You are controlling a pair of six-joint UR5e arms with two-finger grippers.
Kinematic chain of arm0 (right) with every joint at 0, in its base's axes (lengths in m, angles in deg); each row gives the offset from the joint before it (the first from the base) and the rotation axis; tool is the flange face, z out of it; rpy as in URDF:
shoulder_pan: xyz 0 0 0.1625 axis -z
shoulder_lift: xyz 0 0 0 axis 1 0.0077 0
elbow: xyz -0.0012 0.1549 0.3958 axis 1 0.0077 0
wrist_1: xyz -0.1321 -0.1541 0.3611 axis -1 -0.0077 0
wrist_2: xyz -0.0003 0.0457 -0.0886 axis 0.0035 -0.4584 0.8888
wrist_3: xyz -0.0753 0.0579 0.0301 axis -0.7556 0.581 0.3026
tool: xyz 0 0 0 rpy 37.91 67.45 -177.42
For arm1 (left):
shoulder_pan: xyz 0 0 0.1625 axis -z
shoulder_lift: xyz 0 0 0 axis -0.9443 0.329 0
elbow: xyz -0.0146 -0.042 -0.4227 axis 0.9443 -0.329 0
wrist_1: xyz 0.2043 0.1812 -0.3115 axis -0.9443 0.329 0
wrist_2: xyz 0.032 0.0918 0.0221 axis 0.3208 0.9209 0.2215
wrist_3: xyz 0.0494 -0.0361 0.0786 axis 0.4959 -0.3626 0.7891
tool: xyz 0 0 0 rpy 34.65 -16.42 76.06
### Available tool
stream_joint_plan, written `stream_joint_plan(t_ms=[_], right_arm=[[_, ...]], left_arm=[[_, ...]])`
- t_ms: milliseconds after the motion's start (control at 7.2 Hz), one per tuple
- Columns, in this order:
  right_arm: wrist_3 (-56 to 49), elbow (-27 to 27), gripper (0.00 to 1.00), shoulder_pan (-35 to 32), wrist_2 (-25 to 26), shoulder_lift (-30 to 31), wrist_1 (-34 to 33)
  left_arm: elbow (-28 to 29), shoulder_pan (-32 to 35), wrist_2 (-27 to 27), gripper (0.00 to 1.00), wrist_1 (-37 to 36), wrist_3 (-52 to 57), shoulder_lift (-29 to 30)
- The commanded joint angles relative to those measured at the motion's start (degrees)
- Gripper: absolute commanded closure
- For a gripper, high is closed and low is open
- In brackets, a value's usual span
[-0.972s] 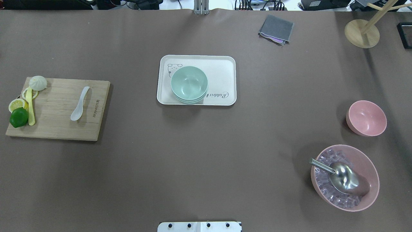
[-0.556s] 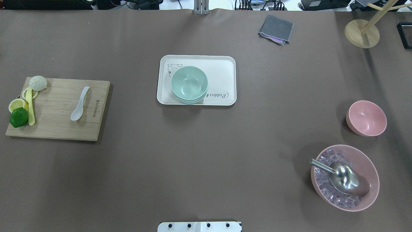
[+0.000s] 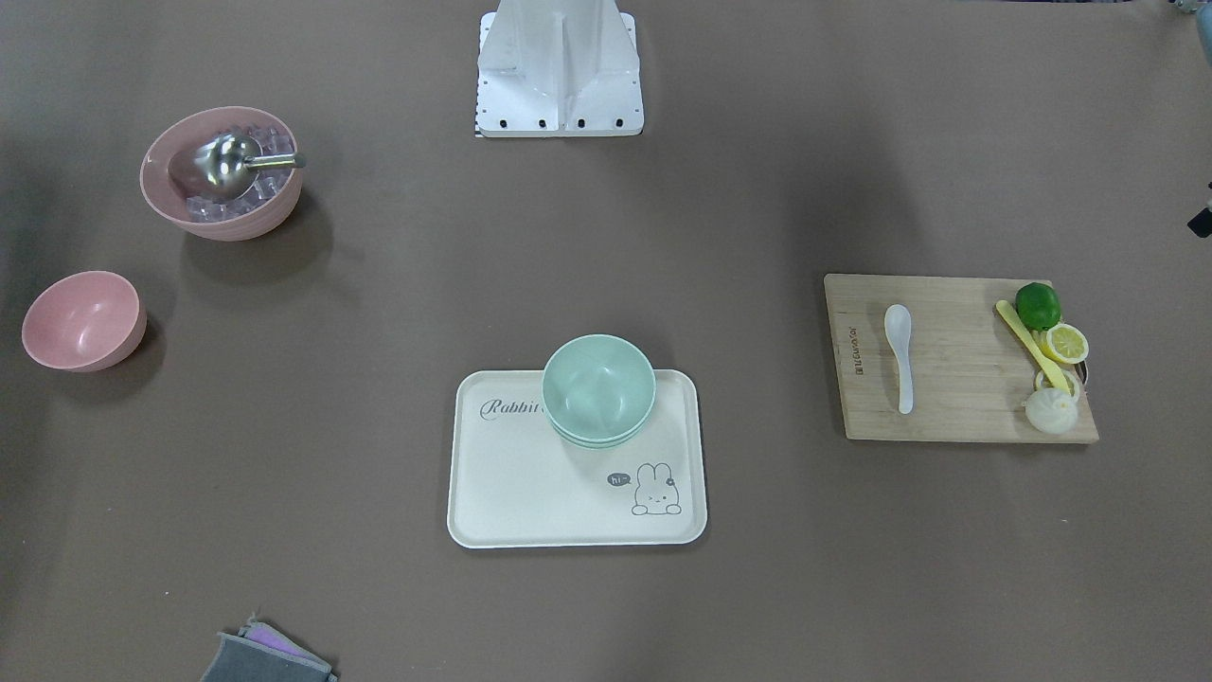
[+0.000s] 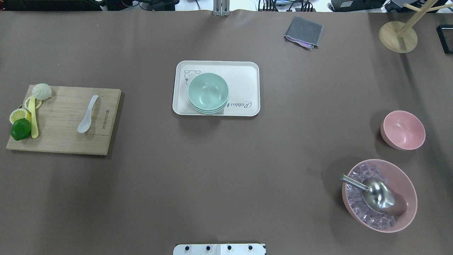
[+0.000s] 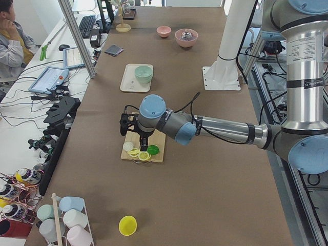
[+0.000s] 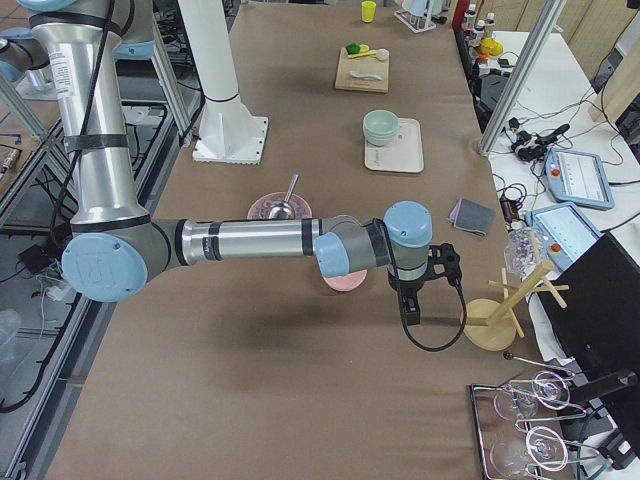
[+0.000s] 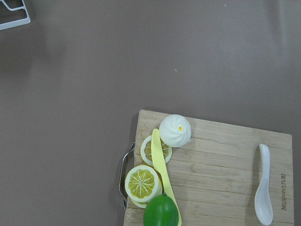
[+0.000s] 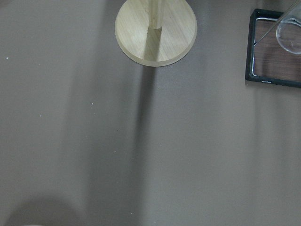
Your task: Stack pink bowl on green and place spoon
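Note:
The small pink bowl [image 4: 403, 129] stands empty at the table's right side; it also shows in the front view [image 3: 83, 320]. Stacked green bowls [image 4: 208, 92] sit on a white rabbit tray [image 4: 247, 78] at the middle. A white spoon [image 4: 87, 115] lies on a wooden cutting board [image 4: 63, 141] at the left, and shows in the left wrist view [image 7: 264, 188]. My left gripper [image 5: 129, 123] hangs over the board's outer end. My right gripper [image 6: 425, 275] hangs beyond the pink bowl, near a wooden stand. They show only in the side views, so I cannot tell if they are open or shut.
A large pink bowl [image 4: 407, 209] with ice cubes and a metal scoop [image 4: 377, 193] stands at the front right. A lime [image 4: 20, 129], lemon slices, a bun and a yellow knife lie on the board. A grey cloth [image 4: 303, 32] and wooden stand [image 4: 397, 37] are at the back.

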Motion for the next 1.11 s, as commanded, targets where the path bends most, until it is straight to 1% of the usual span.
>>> stream_joint_plan(t_ms=[0, 139, 278, 417, 556, 694, 972], right_arm=[[0.22, -0.05, 0.00, 1.50, -0.89, 0.58, 0.92], [0.31, -0.13, 0.00, 2.64, -0.89, 1.36, 3.45], [0.31, -0.05, 0.00, 5.00, -0.54, 2.85, 8.70], [4.48, 0.04, 0.00, 6.59, -0.37, 4.52, 12.67], [11.49, -0.05, 0.00, 9.22, -0.45, 4.80, 16.53], [15.56, 0.04, 0.00, 11.85, -0.11, 5.67, 19.79], [21.29, -0.05, 0.00, 14.51, -0.10, 5.68, 20.35]], left_arm=[[-0.17, -1.75, -0.09, 0.02, 0.14, -0.13, 0.27], [-0.60, -3.15, -0.09, 0.03, 0.22, -2.04, 1.05], [-0.78, -5.17, 0.00, 0.03, 0.22, -6.93, 3.76], [-0.78, -6.93, 0.17, 0.03, 0.22, -7.24, 4.74], [-0.78, -7.64, 0.17, 0.03, 0.22, -7.42, 5.97], [-0.87, -8.43, 0.00, 0.03, 0.14, -8.21, 6.85], [-1.13, -11.15, 0.52, 0.03, 0.22, -14.07, 9.04]])
